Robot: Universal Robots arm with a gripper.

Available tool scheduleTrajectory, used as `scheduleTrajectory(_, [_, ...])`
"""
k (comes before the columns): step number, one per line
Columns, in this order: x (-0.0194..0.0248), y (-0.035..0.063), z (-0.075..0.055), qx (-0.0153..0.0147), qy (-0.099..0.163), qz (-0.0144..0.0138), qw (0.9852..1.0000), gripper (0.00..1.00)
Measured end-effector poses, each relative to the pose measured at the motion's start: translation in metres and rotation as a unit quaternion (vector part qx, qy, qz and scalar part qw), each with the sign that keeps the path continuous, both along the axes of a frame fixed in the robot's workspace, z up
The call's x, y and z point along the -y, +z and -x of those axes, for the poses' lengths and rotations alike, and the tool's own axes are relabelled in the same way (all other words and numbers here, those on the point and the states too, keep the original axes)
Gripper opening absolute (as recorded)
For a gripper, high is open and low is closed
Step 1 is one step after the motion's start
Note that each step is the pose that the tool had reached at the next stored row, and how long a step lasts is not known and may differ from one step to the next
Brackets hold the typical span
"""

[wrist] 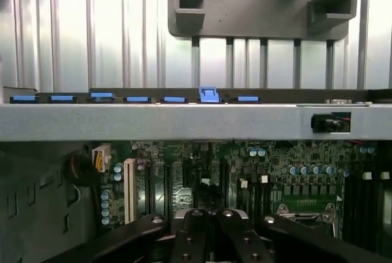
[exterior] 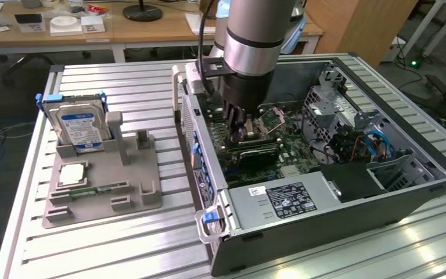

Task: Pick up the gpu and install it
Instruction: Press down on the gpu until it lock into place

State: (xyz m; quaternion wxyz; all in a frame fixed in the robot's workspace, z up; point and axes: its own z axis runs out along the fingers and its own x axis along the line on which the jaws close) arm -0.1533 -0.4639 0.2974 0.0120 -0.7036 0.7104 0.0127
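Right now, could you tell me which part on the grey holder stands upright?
The blue-labelled hard drive; the processor and memory stick lie flat.

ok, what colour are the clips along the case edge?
Blue. The clips run in a row along the grey case edge, clearest in the wrist view.

You would have found the gpu (exterior: 251,154) inside the open computer case (exterior: 409,200), a thin, flat, dark rectangular card. It sat low over the green motherboard (exterior: 291,152), with its long side running roughly toward the exterior view's right. Its dark upper face showed, and its bracket end could not be made out. It lay just to the right of the gripper's fingers in the exterior view. You could not tell whether they touched, or whether the card was fully seated in a slot.
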Motion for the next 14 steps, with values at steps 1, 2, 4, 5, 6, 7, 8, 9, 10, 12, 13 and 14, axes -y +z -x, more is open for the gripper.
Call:
scheduleTrajectory(1, [-0.0003,0.0001,0.000,-0.0005,0.004,0.0001,1.0000,0.11])
scheduleTrajectory(2, [-0.0006,0.0001,0.001,-0.0005,0.005,0.0002,1.0000,0.11])
scheduleTrajectory(4, [-0.0021,0.0000,0.006,-0.0005,0.006,0.0003,1.0000,0.11])
scheduleTrajectory(5, [-0.0029,0.0000,0.009,-0.0005,0.006,0.0003,1.0000,0.11])
scheduleTrajectory(6, [-0.0035,-0.0001,0.012,-0.0005,0.006,0.0003,1.0000,0.11])
scheduleTrajectory(7, [-0.0042,-0.0002,0.016,-0.0004,0.006,0.0003,1.0000,0.11])
scheduleTrajectory(8, [-0.0046,-0.0002,0.018,-0.0005,0.006,0.0005,1.0000,0.11])
scheduleTrajectory(9, [-0.0050,-0.0002,0.021,-0.0005,0.006,0.0006,1.0000,0.11])
scheduleTrajectory(10, [-0.0054,-0.0004,0.022,-0.0005,0.006,0.0006,1.0000,0.11])
scheduleTrajectory(12, [-0.0057,-0.0008,0.024,-0.0004,0.006,0.0007,1.0000,0.11])
scheduleTrajectory(13, [-0.0058,-0.0011,0.025,-0.0004,0.007,0.0006,1.0000,0.11])
scheduleTrajectory(14, [-0.0059,-0.0014,0.025,-0.0005,0.007,0.0007,1.0000,0.11])
